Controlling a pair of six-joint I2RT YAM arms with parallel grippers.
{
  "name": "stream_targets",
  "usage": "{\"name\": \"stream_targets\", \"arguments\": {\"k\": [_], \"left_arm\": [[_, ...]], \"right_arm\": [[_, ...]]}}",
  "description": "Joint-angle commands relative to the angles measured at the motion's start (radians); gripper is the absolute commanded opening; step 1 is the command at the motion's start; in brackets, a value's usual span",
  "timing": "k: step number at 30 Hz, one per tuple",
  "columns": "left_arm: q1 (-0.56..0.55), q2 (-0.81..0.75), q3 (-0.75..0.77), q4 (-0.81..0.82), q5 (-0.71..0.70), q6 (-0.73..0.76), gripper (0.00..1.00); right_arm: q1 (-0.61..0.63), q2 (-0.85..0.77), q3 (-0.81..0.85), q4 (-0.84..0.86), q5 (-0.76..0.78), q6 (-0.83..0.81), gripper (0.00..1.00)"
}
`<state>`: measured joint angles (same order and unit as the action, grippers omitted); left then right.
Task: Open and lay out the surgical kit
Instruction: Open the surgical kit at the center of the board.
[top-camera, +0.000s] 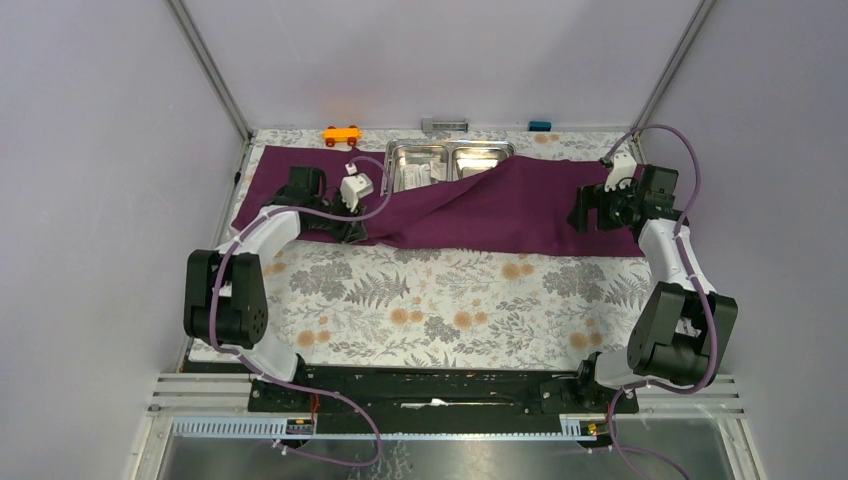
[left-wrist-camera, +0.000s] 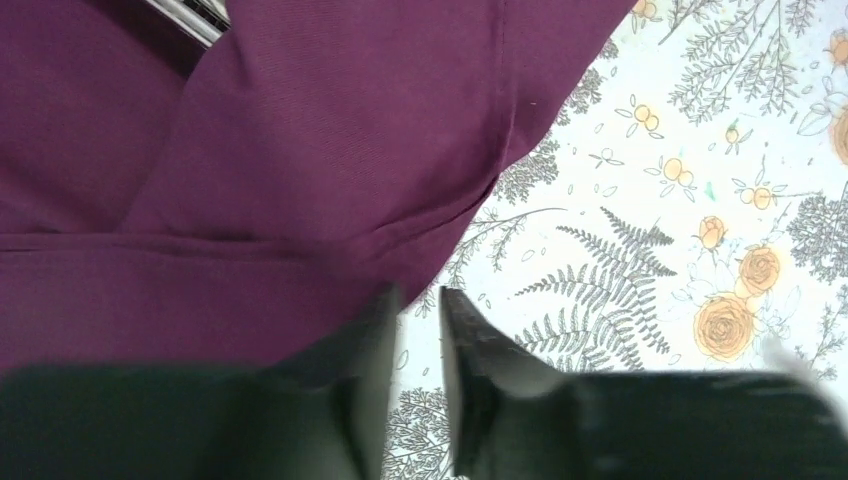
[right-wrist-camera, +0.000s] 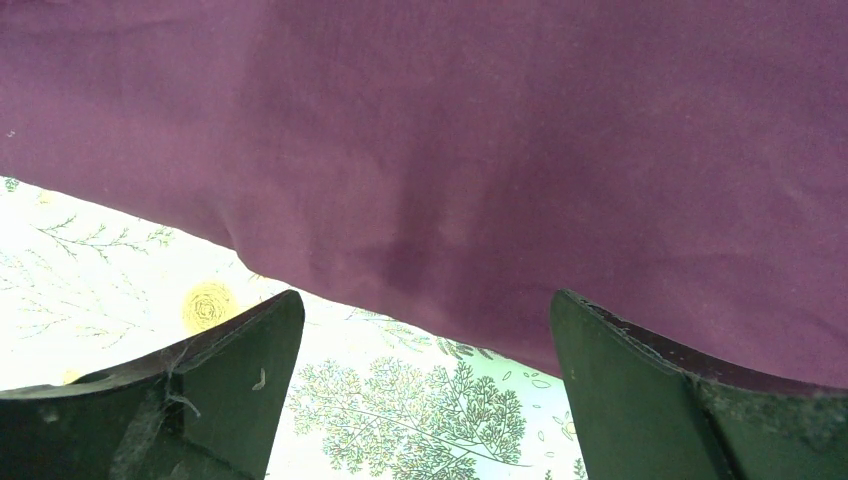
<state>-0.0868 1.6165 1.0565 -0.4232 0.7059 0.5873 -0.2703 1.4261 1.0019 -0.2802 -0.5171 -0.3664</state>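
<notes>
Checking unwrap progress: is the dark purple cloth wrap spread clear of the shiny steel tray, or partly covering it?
Partly covering: the cloth wrap overlaps the steel tray along its near edge.

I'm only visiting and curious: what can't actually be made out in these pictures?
Top view: the purple cloth covers the near side of the steel tray; its contents are too small to name.
Top view: the left hand is a dark blot, fingertips indistinct.
Left wrist view: the fingers are blurred; the top edge cuts off a shiny metal piece.
Right wrist view: the cloth hides whatever lies beneath.
</notes>
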Motion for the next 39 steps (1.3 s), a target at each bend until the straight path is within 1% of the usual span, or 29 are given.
{"name": "stream_targets", "arguments": {"k": [1,2,4,7,9,11,13,18,23,26,30,32,35,38,39], "left_arm": [[0.002,-0.055,0.009,0.045,-0.055,0.021,0.37],[0.002,-0.058,0.014,0.055,-0.057,0.017,0.47],[0.000,-0.052,0.038,0.070,-0.063,0.013,0.61],[-0.016,-0.024,0.078,0.062,-0.082,0.024,0.78],[-0.041,-0.015,0.091,0.044,-0.095,0.057,0.86],[-0.072,-0.021,0.085,0.037,-0.123,0.102,0.90],[-0.109,-0.035,0.069,0.037,-0.150,0.138,0.91],[-0.193,-0.047,0.041,0.043,-0.244,0.212,0.92],[-0.239,0.000,0.059,0.056,-0.335,0.251,0.87],[-0.258,0.034,0.070,0.055,-0.392,0.280,0.81],[-0.277,0.055,0.056,0.055,-0.465,0.312,0.70],[-0.286,0.064,0.053,0.053,-0.492,0.316,0.59],[-0.295,0.067,0.078,0.016,-0.495,0.292,0.40],[-0.297,0.051,0.111,-0.038,-0.470,0.272,0.27],[-0.298,0.042,0.118,-0.052,-0.464,0.267,0.21]], "right_arm": [[-0.001,-0.028,-0.004,-0.006,-0.028,-0.006,1.00],[-0.001,-0.028,-0.008,-0.005,-0.030,-0.006,1.00],[-0.001,-0.027,-0.013,-0.005,-0.033,-0.008,0.99],[-0.001,-0.028,-0.020,-0.006,-0.031,-0.014,1.00],[-0.001,-0.028,-0.025,-0.007,-0.030,-0.018,1.00],[-0.001,-0.026,-0.029,-0.006,-0.029,-0.022,1.00],[-0.001,-0.022,-0.032,-0.007,-0.026,-0.025,1.00],[-0.001,-0.016,-0.032,-0.007,-0.028,-0.026,1.00],[-0.001,-0.018,-0.034,-0.009,-0.033,-0.023,1.00],[-0.001,-0.020,-0.033,-0.019,-0.032,-0.030,1.00],[-0.001,-0.028,-0.027,-0.022,-0.033,-0.032,1.00],[-0.001,-0.026,-0.014,-0.027,-0.041,-0.028,0.99],[0.000,-0.014,0.013,-0.034,-0.059,-0.016,1.00],[0.011,-0.001,0.048,-0.046,-0.079,-0.009,1.00],[0.019,0.002,0.059,-0.047,-0.082,-0.009,1.00]]}}
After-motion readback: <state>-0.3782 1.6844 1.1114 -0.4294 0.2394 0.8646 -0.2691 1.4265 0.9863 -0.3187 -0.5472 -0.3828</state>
